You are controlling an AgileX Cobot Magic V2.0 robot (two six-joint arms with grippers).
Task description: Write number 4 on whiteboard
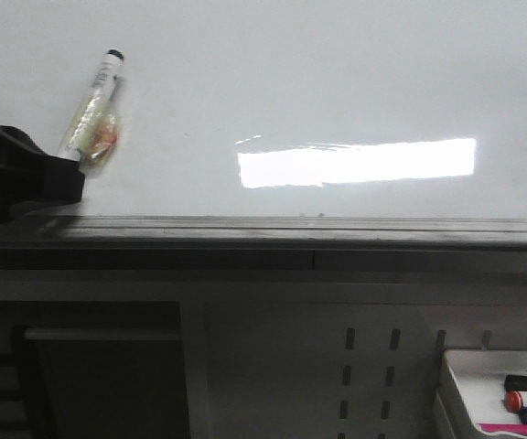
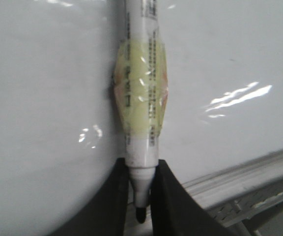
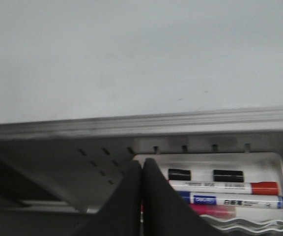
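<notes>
The whiteboard (image 1: 337,82) fills the upper half of the front view, with a bright glare (image 1: 355,163) and a dark bottom rail (image 1: 291,229). No number 4 shows on it. My left gripper (image 1: 69,169) is at the board's lower left, shut on a white marker pen (image 1: 94,105) wrapped in yellowish tape. The pen slants up and right against the board, black end (image 1: 114,55) uppermost. In the left wrist view the fingers (image 2: 167,196) clamp the pen's tapered end (image 2: 140,172), a black tip between them. My right gripper (image 3: 142,162) is shut and empty, below the board.
A small white tray (image 1: 456,366) sits at the lower right under the rail. It holds a red-capped marker (image 3: 220,187), a blue one (image 3: 230,201), a pink thing and two black caps. A perforated grey panel (image 1: 369,366) lies below the rail.
</notes>
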